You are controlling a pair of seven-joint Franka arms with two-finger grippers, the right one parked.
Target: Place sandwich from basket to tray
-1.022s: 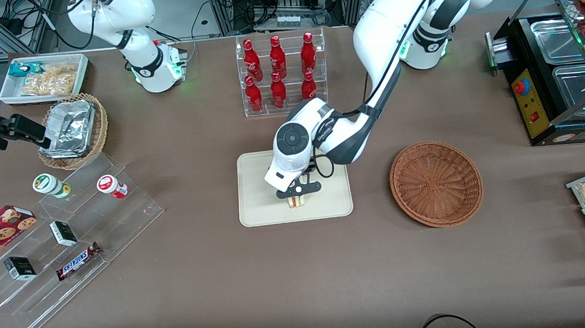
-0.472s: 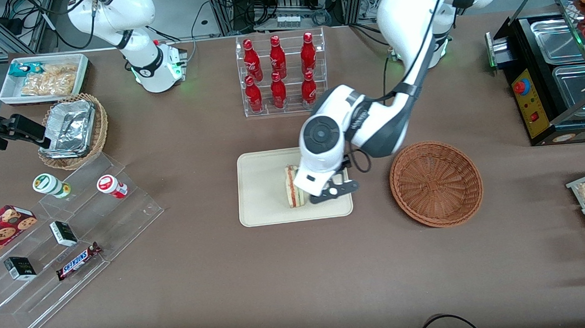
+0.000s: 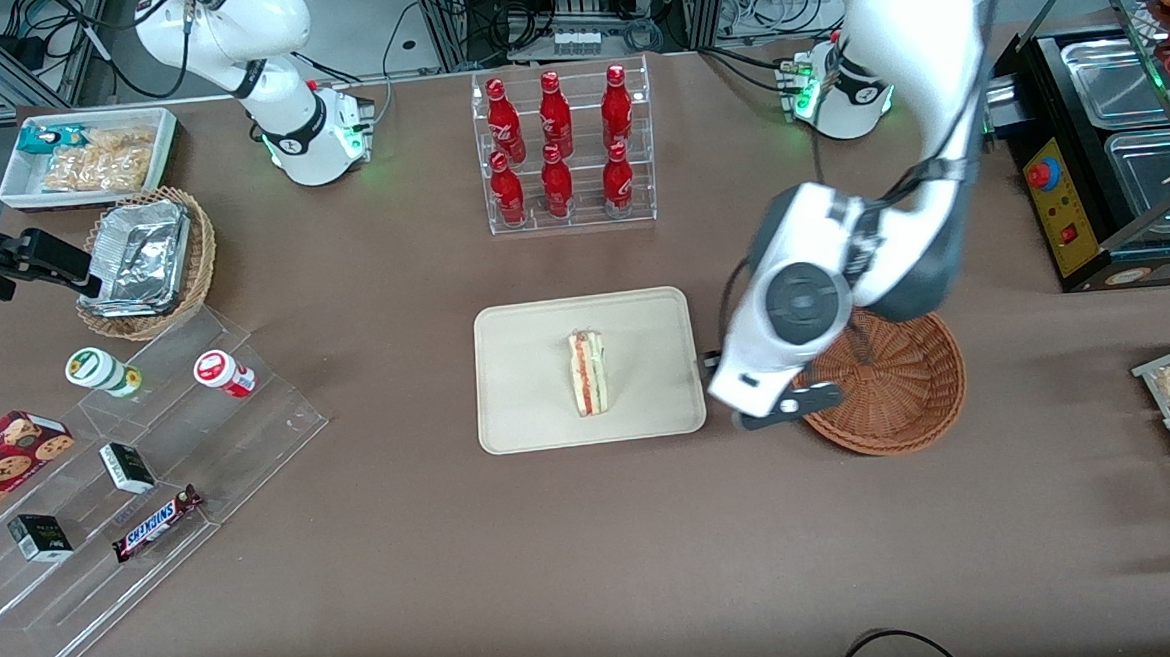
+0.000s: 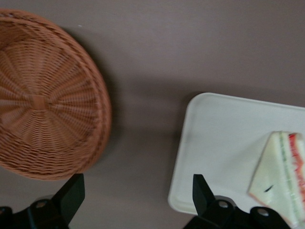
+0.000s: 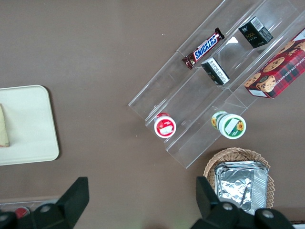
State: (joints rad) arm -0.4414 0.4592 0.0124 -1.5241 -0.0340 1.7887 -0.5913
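From the front, the sandwich (image 3: pixel 587 372) is sitting on the tray (image 3: pixel 529 412), cut edge showing its red and green layers, nothing touching it. The tool (image 3: pixel 787 408) is hanging between the tray and the basket (image 3: pixel 910 412), above the basket's rim nearest the tray, with the white wrist housing covering part of the weave. This view is also taking in the rack of red bottles (image 3: pixel 560 145), farther from the camera than the tray, and the clear stepped shelf (image 3: pixel 142 472) of snacks toward the parked arm's end of the counter (image 3: pixel 408 578).

The left wrist camera is giving what the front cannot: the tool (image 4: pixel 138 198) is standing wide apart, its two black fingers (image 4: pixel 71 193) gripping nothing, bare counter (image 4: pixel 190 43) between them. The basket (image 4: pixel 43 100) is showing an empty woven bowl, and a corner of the tray (image 4: pixel 209 143) is carrying the sandwich (image 4: pixel 279 176).

The right wrist camera is catching only the tray's edge (image 5: pixel 28 129) with a sliver of sandwich (image 5: pixel 4 128), plus the shelf (image 5: pixel 209 95) and the lighter basket of foil containers (image 5: pixel 238 181).
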